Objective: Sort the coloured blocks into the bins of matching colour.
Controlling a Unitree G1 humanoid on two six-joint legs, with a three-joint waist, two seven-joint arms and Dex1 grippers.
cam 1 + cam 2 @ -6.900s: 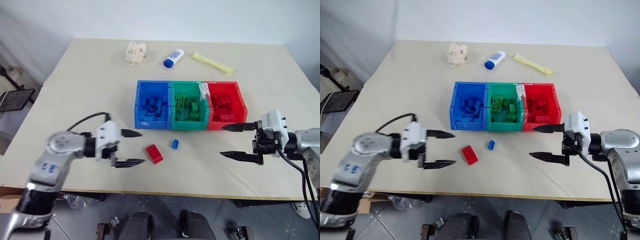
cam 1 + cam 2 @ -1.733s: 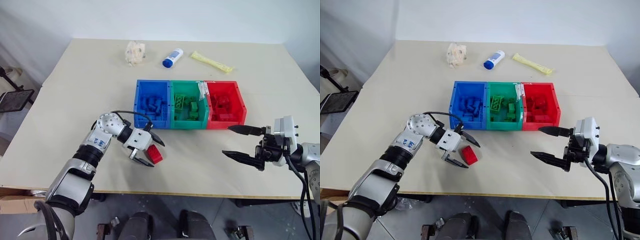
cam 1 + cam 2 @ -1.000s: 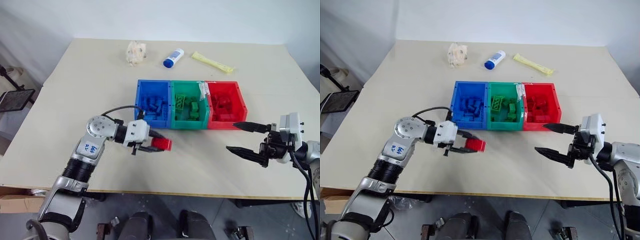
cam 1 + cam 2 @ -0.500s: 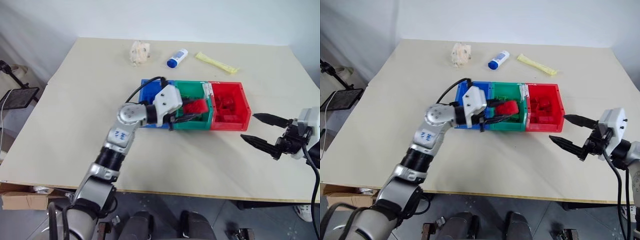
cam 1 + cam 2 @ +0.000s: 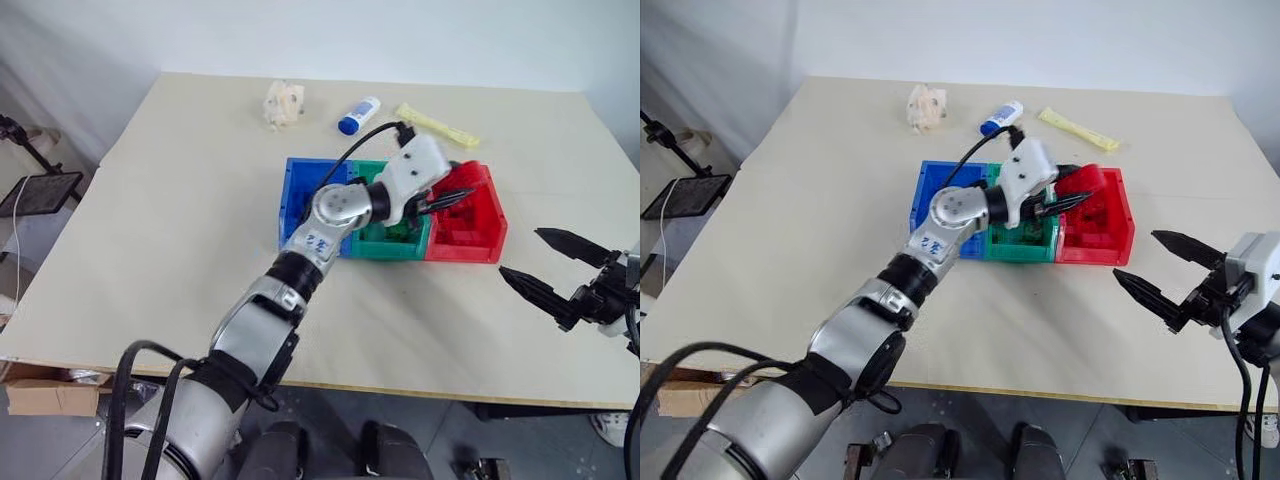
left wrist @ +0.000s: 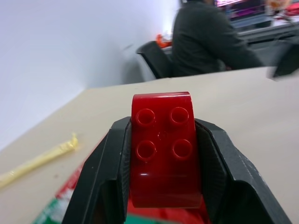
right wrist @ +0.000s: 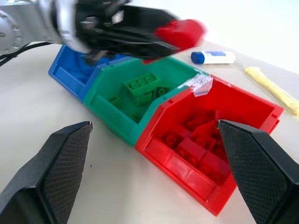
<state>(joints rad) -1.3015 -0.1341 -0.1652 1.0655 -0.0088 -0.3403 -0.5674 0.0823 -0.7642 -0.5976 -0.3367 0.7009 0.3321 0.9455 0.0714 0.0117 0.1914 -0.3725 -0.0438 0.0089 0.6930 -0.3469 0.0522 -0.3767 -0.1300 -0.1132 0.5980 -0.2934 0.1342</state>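
The left gripper (image 5: 1072,193) pinches a red block (image 5: 1081,181) between its black fingers (image 6: 105,172), held in the air over the near-left part of the red bin (image 5: 1123,218), at the right end of the bin row, so the drop lies straight below. The right gripper (image 5: 1160,268), fingers spread wide and empty, hovers above the table (image 5: 790,200) well to the right and nearer the robot. The left wrist view shows the block's four studs and upright long axis; the right wrist view shows the red bricks (image 7: 196,144) in the bin.

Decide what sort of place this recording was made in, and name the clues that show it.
Probably an office or lab used for robot trials: a plain beige table bearing toy sorting bins, a seated person by a chair behind, and a stand beside the table.
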